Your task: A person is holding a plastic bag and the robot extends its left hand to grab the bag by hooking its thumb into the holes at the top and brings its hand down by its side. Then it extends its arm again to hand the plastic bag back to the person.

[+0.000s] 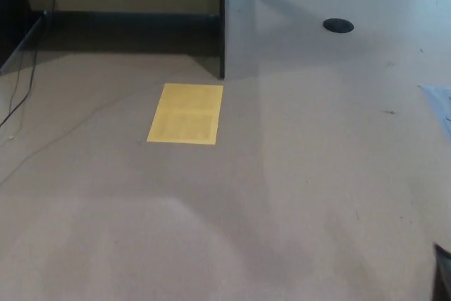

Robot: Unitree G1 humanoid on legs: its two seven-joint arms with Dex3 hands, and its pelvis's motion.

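Neither a plastic bag that I can make out nor a person shows in the head view. My left hand and arm are out of the picture. A thin pale, bluish sheet edge (442, 106) pokes in at the right border; I cannot tell what it is. A small dark shape (442, 274) sits in the bottom right corner, too little of it showing to identify.
A yellow rectangular sheet (186, 113) lies flat on the grey-brown surface (296, 195). A dark upright panel (221, 26) stands behind it, with a shadowed recess to its left. A black round disc (338, 25) lies at the back right. A thin cable (21, 96) runs down the left side.
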